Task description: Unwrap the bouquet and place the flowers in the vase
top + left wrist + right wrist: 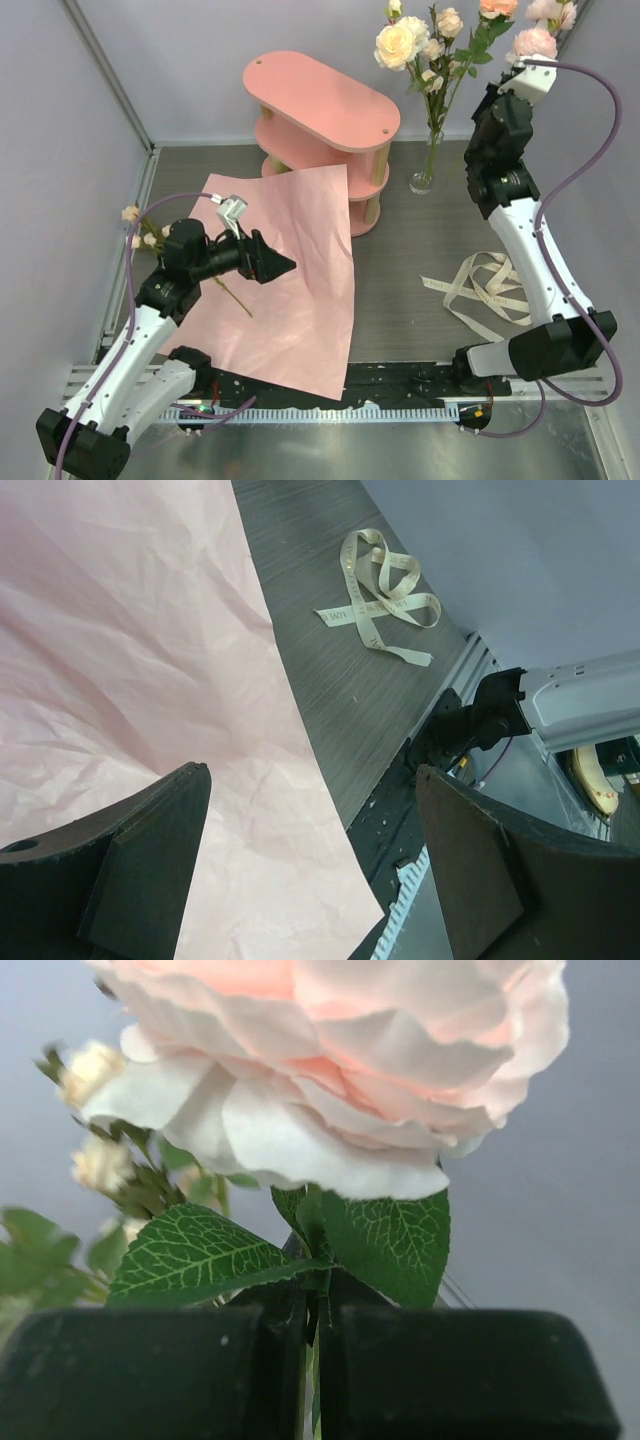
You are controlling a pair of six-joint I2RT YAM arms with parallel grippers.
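The bouquet is undone: its pink paper (300,300) (120,660) lies flat on the table. The clear glass vase (424,180) stands right of the pink shelf and holds several flowers (400,45) with cream and peach blooms. High at the back right, my right gripper (517,62) (312,1310) is shut on the green stem of a big pink rose (535,42) (340,1060), to the right of and above the vase. One more small-budded flower (135,225) lies at the paper's left edge, its stem (236,300) on the sheet. My left gripper (275,265) (310,870) hovers open over the paper, holding nothing.
A pink three-tier oval shelf (320,100) stands at the back, the paper's far corner over its foot. The cream ribbon (480,285) (375,590) lies loose on the table beside the right arm. Grey walls close in left, back and right.
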